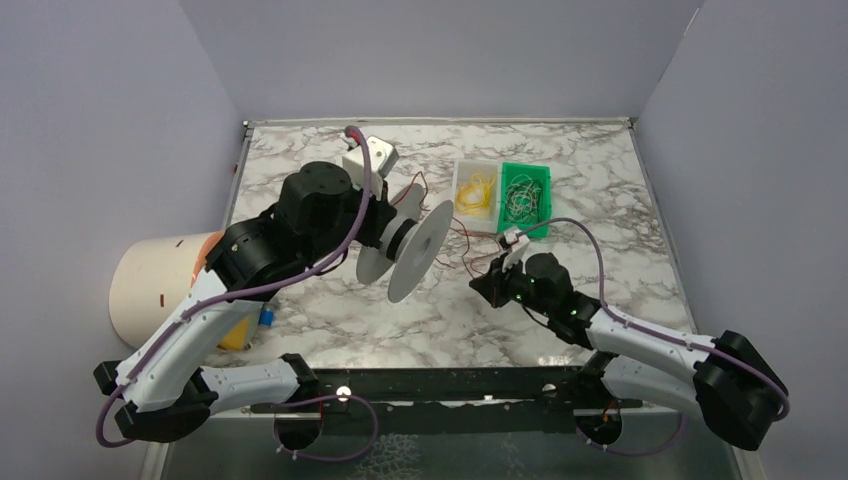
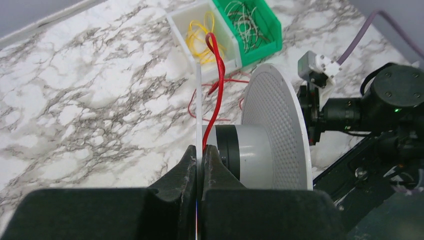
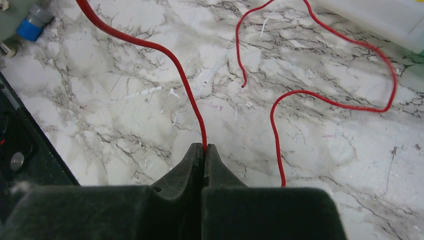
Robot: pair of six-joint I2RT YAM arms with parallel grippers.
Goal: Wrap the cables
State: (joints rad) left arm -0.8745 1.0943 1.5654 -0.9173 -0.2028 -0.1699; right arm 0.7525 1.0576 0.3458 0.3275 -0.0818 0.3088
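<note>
So far: barely started, by my reading; the spool (image 2: pixel 278 125) hub shows bare, with no turns of wire (image 2: pixel 220 80) on it.
Left to do: nearly all the winding; most of the wire lies in loose curls on the table (image 1: pixel 330 320).
Left gripper (image 2: pixel 201 152): fingers pressed together on the rim of the spool's near flange, spool held up off the table as it seems. Wire runs down the flange to the fingertips; pinched with it or just beside it, cannot tell.
Right gripper (image 3: pixel 204 149): fingers closed tight, nipping the wire at the very tips, low over the table.
Wire, where: one stretch at the spool flange, one stretch in the right gripper, slack trailing on the marble near the white bin (image 1: pixel 476 164).
Top view only: both arms at once, spool between them, right gripper just to its right; wire too fine there to trace end to end.
Left wrist only: the bare hub and the wire lying against the flange.
Right wrist only: the pinch itself, the slack loops beyond it, and one free end on the table.
</note>
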